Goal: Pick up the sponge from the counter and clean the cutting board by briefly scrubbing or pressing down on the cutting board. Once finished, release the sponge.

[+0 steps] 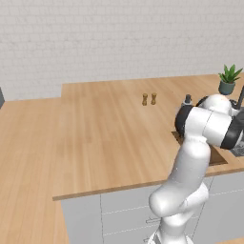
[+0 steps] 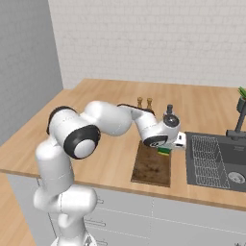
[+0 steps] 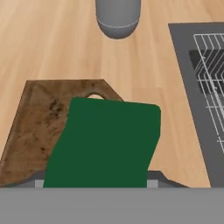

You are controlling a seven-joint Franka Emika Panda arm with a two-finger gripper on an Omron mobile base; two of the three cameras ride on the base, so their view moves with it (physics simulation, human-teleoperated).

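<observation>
My gripper (image 2: pixel 166 145) is shut on the sponge (image 2: pixel 165 151), a small block with a dark green top over yellow. It hangs low over the far right corner of the cutting board (image 2: pixel 152 167). Whether it touches the board I cannot tell. In the hand view the green sponge (image 3: pixel 105 144) covers the fingertips and overlaps the handle-hole end of the dark brown cutting board (image 3: pixel 37 127). The board lies on the light wood counter (image 2: pixel 105 105) near its front edge. In the left base view my arm hides most of the cutting board (image 1: pixel 218 157).
A dark sink (image 2: pixel 216 161) with a wire rack sits just right of the board, its faucet (image 2: pixel 238 124) behind. Two small shakers (image 2: pixel 144 102) stand farther back. A potted plant (image 1: pixel 228 80) is at the far right. A grey rounded object (image 3: pixel 118 15) stands beyond the board.
</observation>
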